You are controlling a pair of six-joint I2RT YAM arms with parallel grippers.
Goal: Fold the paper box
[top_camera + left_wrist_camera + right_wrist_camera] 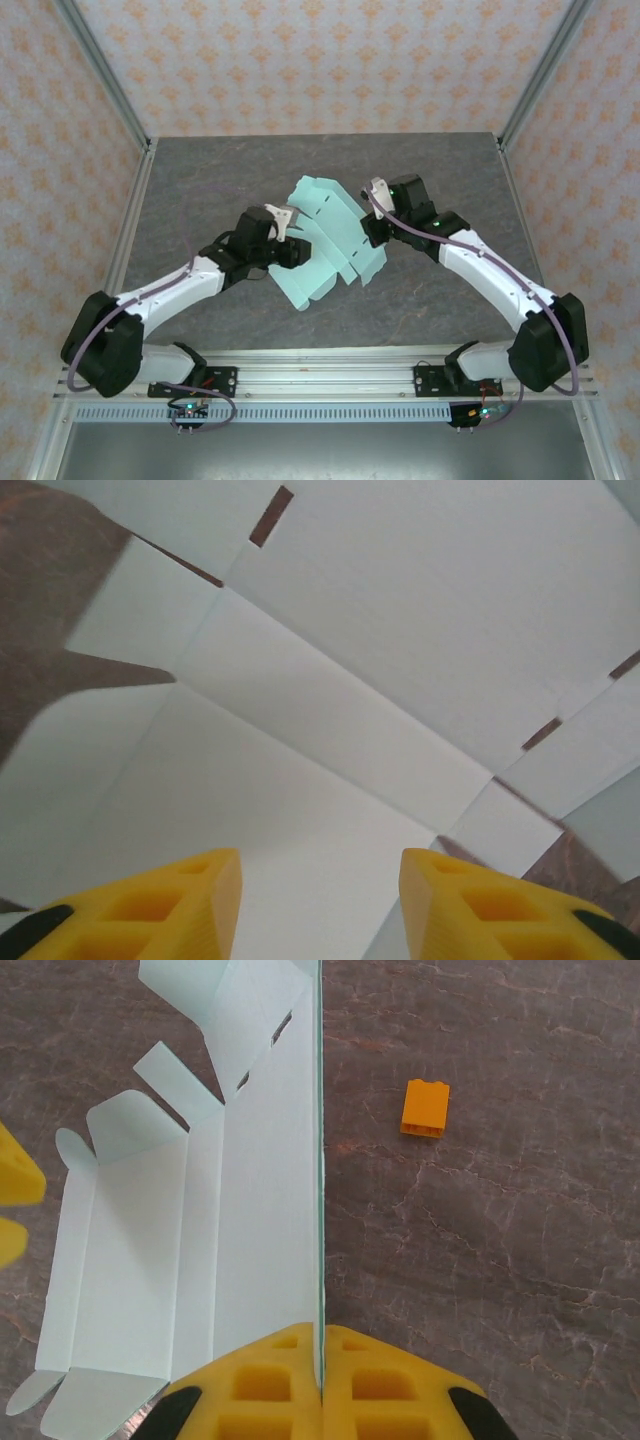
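Observation:
The paper box is a pale mint-green die-cut sheet, partly unfolded and held up over the middle of the table between both arms. My right gripper is shut on one panel, which runs edge-on straight up from its yellow fingertips; in the top view this gripper is at the sheet's right side. My left gripper is at the sheet's left side. Its yellow fingers stand apart, and the creased face of the sheet lies just beyond them. The left gripper is open.
A tiny orange block lies on the dark stone-patterned table, to the right of the held panel. Metal frame posts and patterned walls close off the table's sides and back. The left gripper's yellow fingertips show beyond the sheet's rounded flaps.

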